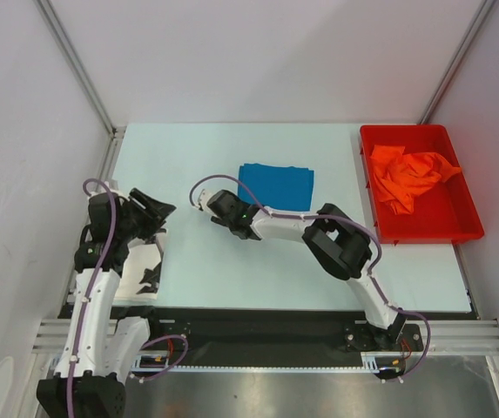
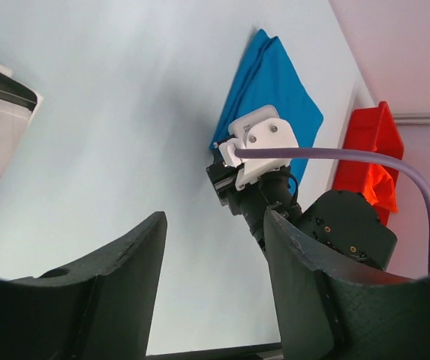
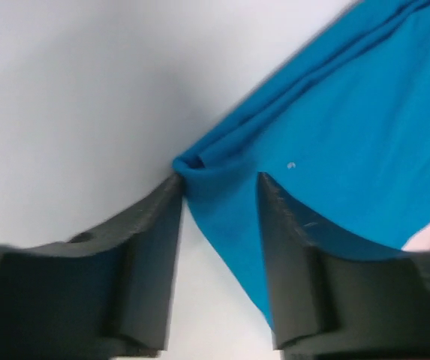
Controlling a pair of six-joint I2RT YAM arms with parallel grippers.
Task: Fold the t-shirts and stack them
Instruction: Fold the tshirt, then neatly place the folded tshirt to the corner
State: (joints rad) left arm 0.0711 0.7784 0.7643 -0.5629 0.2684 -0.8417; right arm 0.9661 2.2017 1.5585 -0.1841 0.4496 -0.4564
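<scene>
Three shirts show. Blue shirt (image 1: 276, 186) lies folded flat; right claw (image 3: 218, 187) stands spread, straddling its near-left corner. Left claw (image 2: 215, 225), well left of the blue shirt, is spread, empty. Blotched shirt (image 1: 144, 263) lies left of it and nearer; orange shirt (image 1: 410, 177) sits crumpled in the bin (image 1: 458, 228) to its right.

The left arm (image 1: 101, 261) hides most of the black-blotched white t-shirt (image 1: 144, 283), and the blurred right wrist view crops the blue t-shirt (image 3: 335, 150).
</scene>
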